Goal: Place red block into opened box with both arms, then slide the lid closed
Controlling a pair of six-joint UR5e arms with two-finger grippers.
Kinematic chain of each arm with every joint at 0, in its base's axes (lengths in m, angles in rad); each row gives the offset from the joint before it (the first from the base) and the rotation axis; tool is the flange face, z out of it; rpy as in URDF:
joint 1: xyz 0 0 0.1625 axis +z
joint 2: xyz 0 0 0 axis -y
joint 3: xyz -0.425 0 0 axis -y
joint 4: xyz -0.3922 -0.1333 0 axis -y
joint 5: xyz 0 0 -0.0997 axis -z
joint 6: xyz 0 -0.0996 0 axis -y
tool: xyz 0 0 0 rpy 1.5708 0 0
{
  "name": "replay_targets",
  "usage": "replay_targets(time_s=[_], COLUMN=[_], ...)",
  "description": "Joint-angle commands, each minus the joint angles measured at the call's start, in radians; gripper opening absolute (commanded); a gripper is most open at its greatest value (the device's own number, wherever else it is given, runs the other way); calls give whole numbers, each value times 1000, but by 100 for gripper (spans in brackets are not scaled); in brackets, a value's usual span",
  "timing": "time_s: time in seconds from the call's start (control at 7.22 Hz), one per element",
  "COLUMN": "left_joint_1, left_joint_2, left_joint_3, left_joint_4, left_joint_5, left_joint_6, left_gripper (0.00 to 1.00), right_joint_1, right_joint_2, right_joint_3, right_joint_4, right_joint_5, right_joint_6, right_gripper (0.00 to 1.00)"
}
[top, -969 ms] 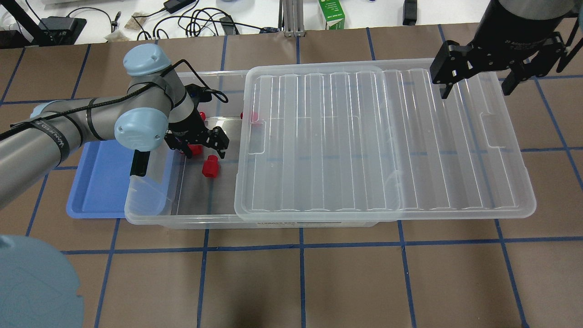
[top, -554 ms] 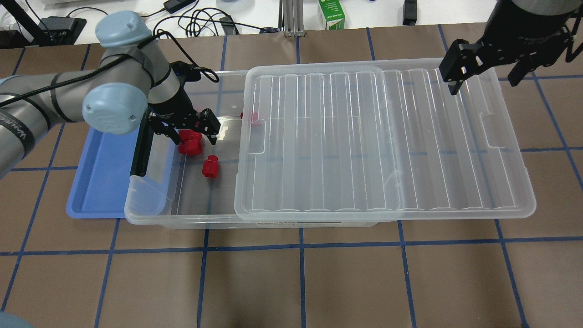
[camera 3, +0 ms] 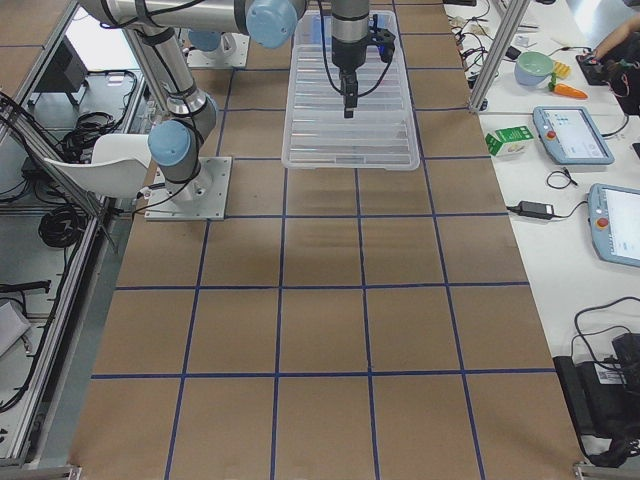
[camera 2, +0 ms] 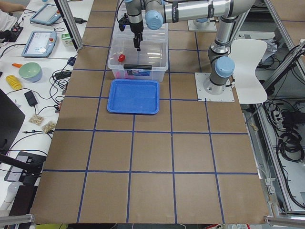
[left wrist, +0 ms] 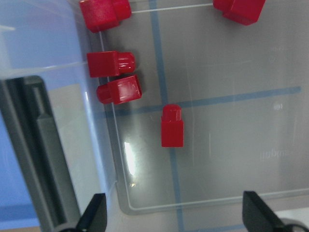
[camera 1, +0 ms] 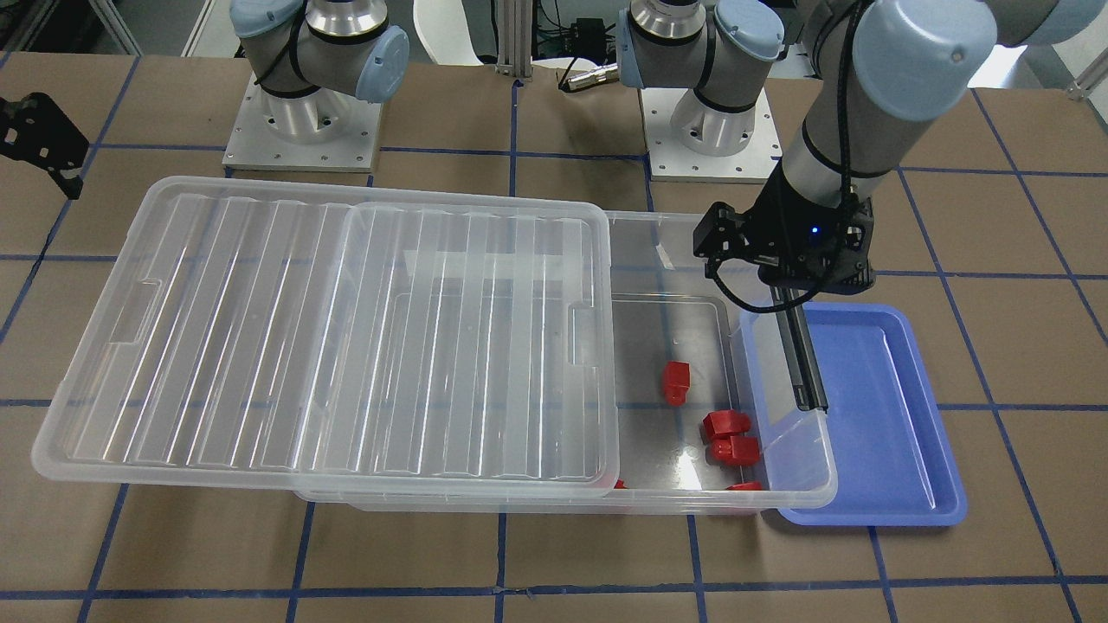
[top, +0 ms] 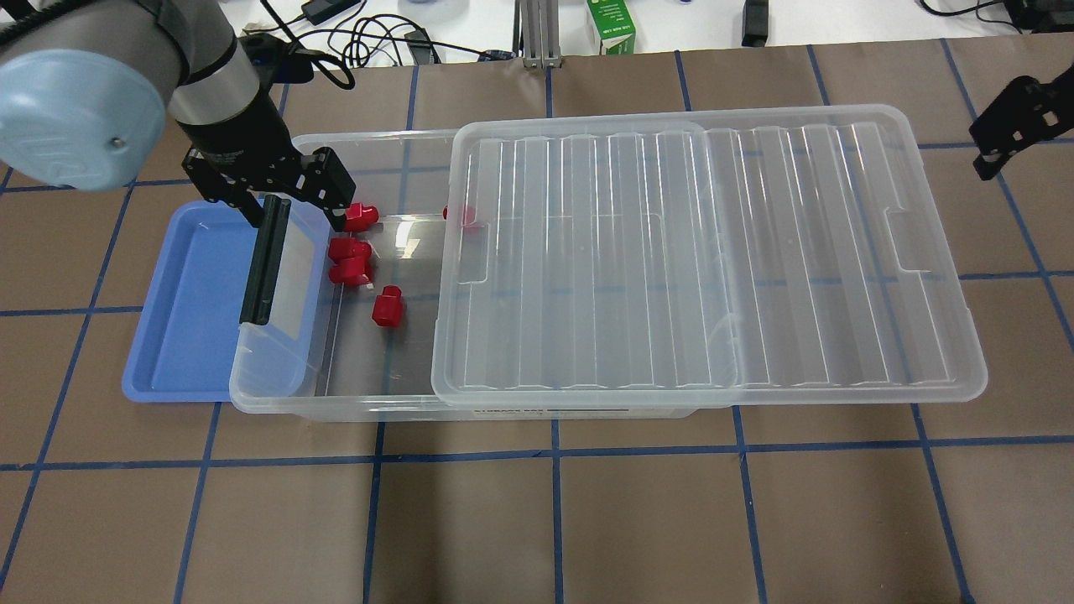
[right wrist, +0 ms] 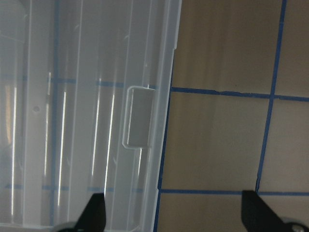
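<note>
Your left gripper (left wrist: pixel 174 218): fingers spread wide, empty, hovering above uncovered end of box (top: pixel 336 408). Red block (left wrist: pixel 172 126) lies on box floor beneath, centred between fingertips, untouched. Other red blocks (left wrist: pixel 116 63) near it. Lid (top: pixel 713 252) covers the rest. Right gripper (right wrist: pixel 175 217): spread, empty, over lid's edge.

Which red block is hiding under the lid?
The lone block half covered by the lid's edge, seen through the clear plastic. The other four lie uncovered at the box's open end.
</note>
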Motion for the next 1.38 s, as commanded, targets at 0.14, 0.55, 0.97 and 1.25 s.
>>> replay_targets(time_s=[0.14,0.55,0.97,1.25], left_joint_1=[-6,-6,-6,-4], left_joint_2=[102,145,151,149], left_joint_3=[-49,-121,-135,-137], left_joint_4=[-48,-32,-32,-35], left_joint_5=[-12,-3,-13,-15], left_joint_6=[-46,-28,-34,-34], left_gripper=[100,100,100,100], right_joint_1=[-103,-106,-100,-91], right_joint_2=[86,92,89,77], right_joint_3=[226,298,301,333], right_joint_4=[-319,-397,-388,-393], right_joint_5=[3,4,31,43], right_joint_6=[-173,-166,-105,-54], right_gripper=[100,100,100,100])
